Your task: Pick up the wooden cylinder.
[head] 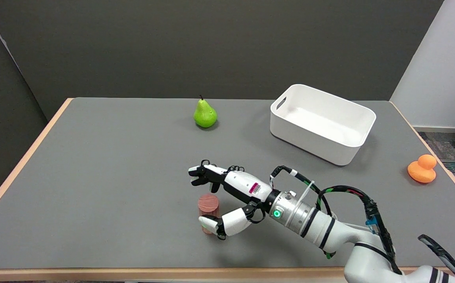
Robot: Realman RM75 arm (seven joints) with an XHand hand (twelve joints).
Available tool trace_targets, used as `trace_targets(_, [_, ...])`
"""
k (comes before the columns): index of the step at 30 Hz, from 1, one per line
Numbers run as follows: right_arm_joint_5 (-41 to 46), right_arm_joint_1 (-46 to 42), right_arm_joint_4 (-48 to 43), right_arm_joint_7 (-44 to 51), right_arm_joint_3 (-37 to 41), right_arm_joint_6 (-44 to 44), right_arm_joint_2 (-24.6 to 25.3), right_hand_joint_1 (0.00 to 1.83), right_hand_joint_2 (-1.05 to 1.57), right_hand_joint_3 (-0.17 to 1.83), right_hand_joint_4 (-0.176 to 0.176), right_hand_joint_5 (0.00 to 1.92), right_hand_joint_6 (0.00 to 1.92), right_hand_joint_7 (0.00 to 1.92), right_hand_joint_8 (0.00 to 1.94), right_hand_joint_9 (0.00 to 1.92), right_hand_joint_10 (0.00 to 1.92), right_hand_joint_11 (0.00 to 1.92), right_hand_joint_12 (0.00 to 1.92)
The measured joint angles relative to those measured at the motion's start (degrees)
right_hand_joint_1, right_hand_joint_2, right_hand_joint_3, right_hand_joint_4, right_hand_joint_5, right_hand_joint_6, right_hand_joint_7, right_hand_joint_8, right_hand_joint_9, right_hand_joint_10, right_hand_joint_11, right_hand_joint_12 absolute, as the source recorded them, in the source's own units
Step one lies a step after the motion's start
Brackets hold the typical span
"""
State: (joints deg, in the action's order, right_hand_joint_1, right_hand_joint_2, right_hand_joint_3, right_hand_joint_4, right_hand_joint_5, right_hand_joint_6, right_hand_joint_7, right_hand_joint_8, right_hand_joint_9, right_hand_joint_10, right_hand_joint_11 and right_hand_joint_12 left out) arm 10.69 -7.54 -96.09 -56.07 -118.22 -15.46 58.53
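The wooden cylinder (208,207) stands upright on the grey table (105,188), near the front middle. It is short, reddish-brown, with a round top face. My right hand (227,196) reaches in from the lower right and brackets it. The thumb (215,225) lies in front of the cylinder's lower part and touches or nearly touches it. The other fingers (203,175) stretch above and behind the cylinder with a visible gap to its top. The hand holds nothing.
A green pear (205,114) stands at the back middle. A white bin (321,122) sits at the back right, and an orange duck-shaped toy (422,168) lies near the right edge. The table's front edge (172,272) runs close below the hand.
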Motion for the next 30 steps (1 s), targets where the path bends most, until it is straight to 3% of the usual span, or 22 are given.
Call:
trace_targets(14, [0.5,0.8,2.1,0.1,-0.4,0.0,0.9,0.87,0.66,0.93,-0.176,0.3,0.69,0.37,0.53,0.27,0.86,0.04,1.21])
trace_targets(27, [0.6,1.0,3.2,0.2,-0.7,0.0,1.2,0.89,0.7,0.9,-0.176,0.38,0.9,0.45,0.58,0.33,0.95,0.15,1.29])
trace_targets(30, [0.6,1.0,3.4,0.2,-0.7,0.0,1.2,0.89,0.71,0.89,-0.176,0.44,1.03,0.51,0.65,0.38,1.03,0.23,1.37])
